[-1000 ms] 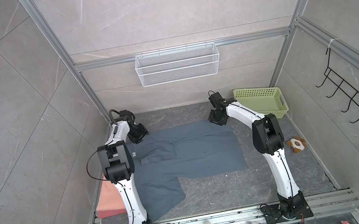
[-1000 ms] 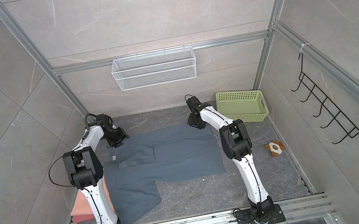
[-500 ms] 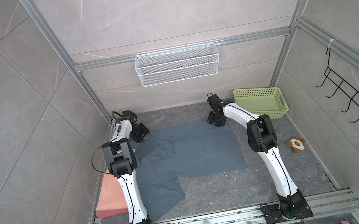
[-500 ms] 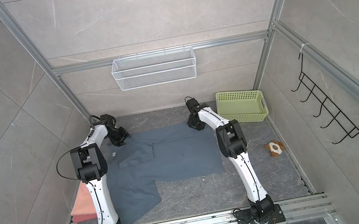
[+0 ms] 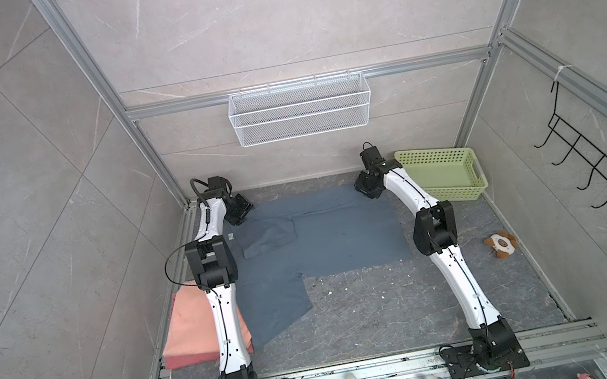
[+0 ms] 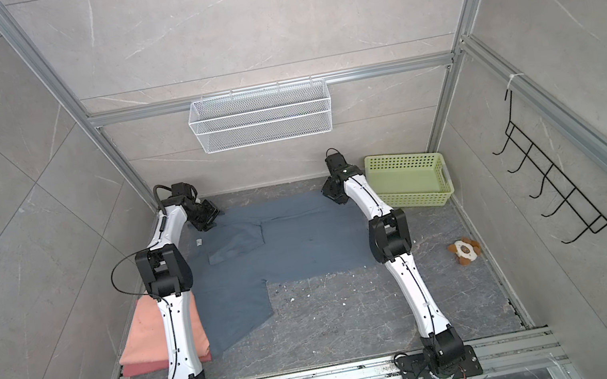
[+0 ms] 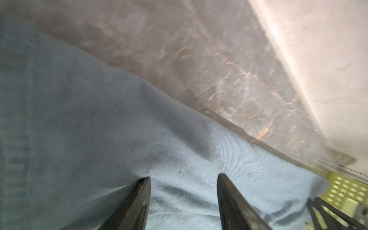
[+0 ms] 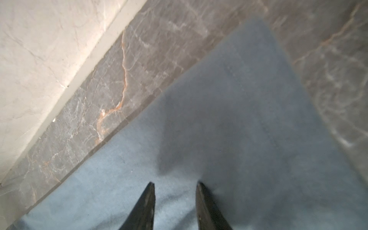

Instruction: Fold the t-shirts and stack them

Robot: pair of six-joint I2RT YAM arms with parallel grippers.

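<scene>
left gripper (image 5: 240, 211): in both top views i read it low over the far left corner of the blue-grey t-shirt (image 5: 327, 237), close to the back wall. in the left wrist view its two dark fingers (image 7: 139, 199) stand apart, with shirt fabric lying in the gap between them. nothing is pinched, so the jaws are open.

right gripper (image 5: 367, 187): it sits low over the far right corner of the same shirt, just beside the pale green basket (image 5: 442, 174). in the right wrist view the fingers (image 8: 207, 207) are parted by a narrower gap with flat cloth showing between them. the jaws are open and hold nothing.

blue-grey t-shirt: it is spread flat on the dark marbled table (image 5: 399, 308), with its long far edge running between the two grippers. one flap is folded inward over the body near the left gripper. a sleeve section reaches toward the near edge on the left side.

salmon-pink t-shirts (image 5: 190, 324): they lie folded in a stack at the near left edge of the table. the left arm crosses over them, so i cannot tell whether the blue-grey sleeve touches the stack.

plush toy (image 5: 500, 245): it lies on the table at the right, well apart from the shirts.
</scene>
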